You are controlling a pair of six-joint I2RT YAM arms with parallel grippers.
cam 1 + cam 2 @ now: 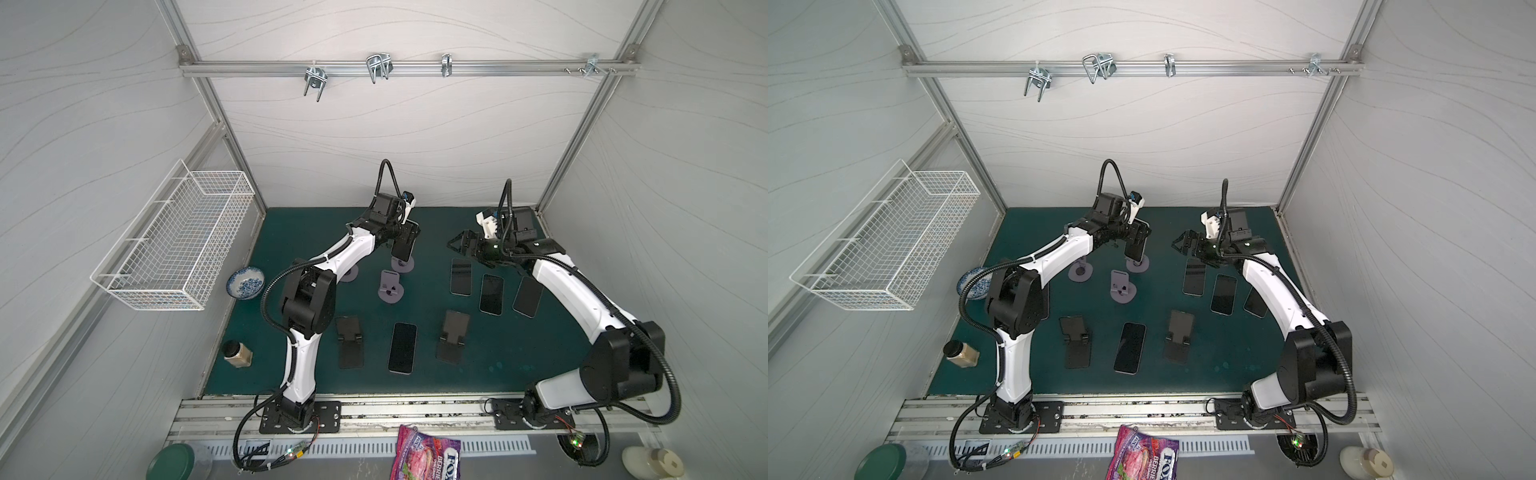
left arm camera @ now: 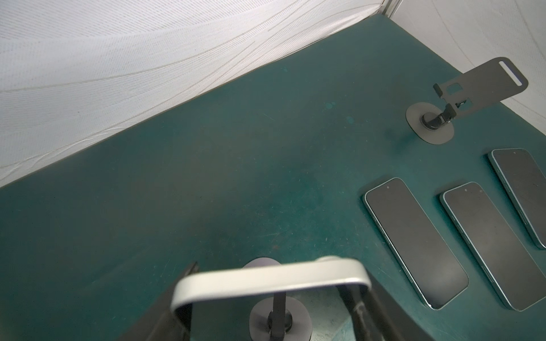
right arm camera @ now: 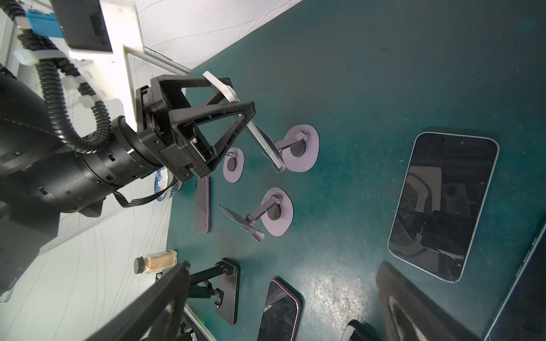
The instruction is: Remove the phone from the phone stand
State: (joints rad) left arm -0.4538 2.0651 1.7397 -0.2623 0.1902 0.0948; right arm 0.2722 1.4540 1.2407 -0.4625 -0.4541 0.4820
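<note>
A silver-edged phone (image 1: 402, 251) (image 1: 1134, 251) stands tilted on a lilac phone stand (image 1: 403, 265) (image 1: 1138, 264) at the back middle of the green mat. My left gripper (image 1: 409, 237) (image 3: 240, 94) is shut on the phone's upper end, one finger on each long side. In the left wrist view the phone's top edge (image 2: 269, 280) spans the jaws, with the stand's round base (image 2: 279, 321) below it. The phone (image 3: 263, 141) still leans at the stand's cradle arm (image 3: 292, 141). My right gripper (image 1: 457, 245) (image 3: 285, 265) hangs open and empty to the right, above the flat phones.
Three phones (image 1: 461, 276) (image 1: 491, 294) (image 1: 528, 297) lie flat at the right, and another (image 1: 402, 348) at front centre. Two empty lilac stands (image 1: 390, 286) (image 1: 349, 272) and two black stands (image 1: 349, 340) (image 1: 453, 336) are nearby. A bowl (image 1: 246, 282), a jar (image 1: 237, 353) and a wire basket (image 1: 174, 241) are at the left.
</note>
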